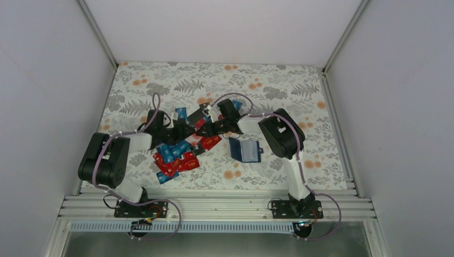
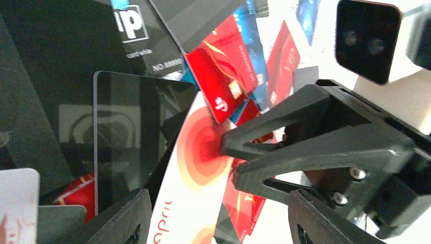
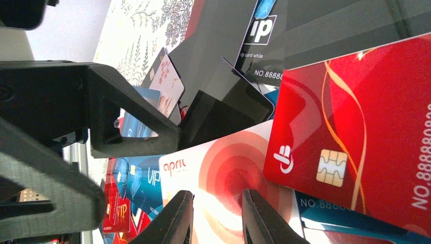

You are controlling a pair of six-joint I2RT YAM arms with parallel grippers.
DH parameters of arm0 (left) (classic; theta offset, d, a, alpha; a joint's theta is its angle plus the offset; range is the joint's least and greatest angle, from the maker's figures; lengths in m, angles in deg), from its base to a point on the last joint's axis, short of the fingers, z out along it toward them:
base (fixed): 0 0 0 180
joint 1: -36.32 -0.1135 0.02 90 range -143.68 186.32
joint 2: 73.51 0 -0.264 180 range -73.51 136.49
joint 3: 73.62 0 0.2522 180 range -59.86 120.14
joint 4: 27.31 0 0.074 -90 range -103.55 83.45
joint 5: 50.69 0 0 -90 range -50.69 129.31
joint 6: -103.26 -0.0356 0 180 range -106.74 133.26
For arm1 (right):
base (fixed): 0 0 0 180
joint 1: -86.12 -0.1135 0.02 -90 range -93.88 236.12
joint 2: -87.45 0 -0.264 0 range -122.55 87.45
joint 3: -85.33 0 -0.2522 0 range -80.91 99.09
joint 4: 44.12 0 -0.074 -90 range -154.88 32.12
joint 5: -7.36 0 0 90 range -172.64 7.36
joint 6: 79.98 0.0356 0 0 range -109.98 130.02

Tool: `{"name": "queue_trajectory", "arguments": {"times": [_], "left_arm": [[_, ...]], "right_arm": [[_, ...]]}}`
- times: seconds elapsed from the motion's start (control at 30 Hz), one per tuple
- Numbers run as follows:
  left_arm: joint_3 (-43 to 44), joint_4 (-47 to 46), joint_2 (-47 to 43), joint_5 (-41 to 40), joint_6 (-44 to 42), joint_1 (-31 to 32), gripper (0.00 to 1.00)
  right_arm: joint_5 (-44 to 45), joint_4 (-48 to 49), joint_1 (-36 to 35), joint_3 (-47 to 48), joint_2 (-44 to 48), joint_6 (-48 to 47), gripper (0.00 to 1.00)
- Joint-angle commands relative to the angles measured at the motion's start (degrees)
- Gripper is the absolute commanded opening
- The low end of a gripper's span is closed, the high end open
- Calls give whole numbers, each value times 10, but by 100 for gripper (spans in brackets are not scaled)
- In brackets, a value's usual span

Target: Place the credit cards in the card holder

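Note:
Several red, blue and black credit cards lie in a loose pile left of centre. The open blue card holder lies flat to their right, apart from both grippers and out of both wrist views. My left gripper and right gripper meet nose to nose over the far part of the pile. A white card with red rings sits under the right gripper, whose jaws stand slightly apart with the tips against its face. The left gripper is wide open around that same card.
A red chip card overlaps the white card. Glossy black cards lie beside it. The table has a floral cloth, white walls on three sides and a metal rail at the near edge.

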Motion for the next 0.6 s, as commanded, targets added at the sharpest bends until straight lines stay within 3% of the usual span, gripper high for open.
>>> {"name": "queue_trajectory", "arguments": {"times": [0.0, 0.4, 0.57], "left_arm": [[-3, 10, -31, 48, 20, 3, 68], [-35, -30, -19, 84, 30, 2, 68], [-30, 55, -55, 11, -21, 3, 68]], "right_arm": [[51, -95, -18, -46, -38, 4, 28], [48, -87, -18, -66, -20, 4, 28], [46, -84, -18, -78, -14, 4, 28]]}}
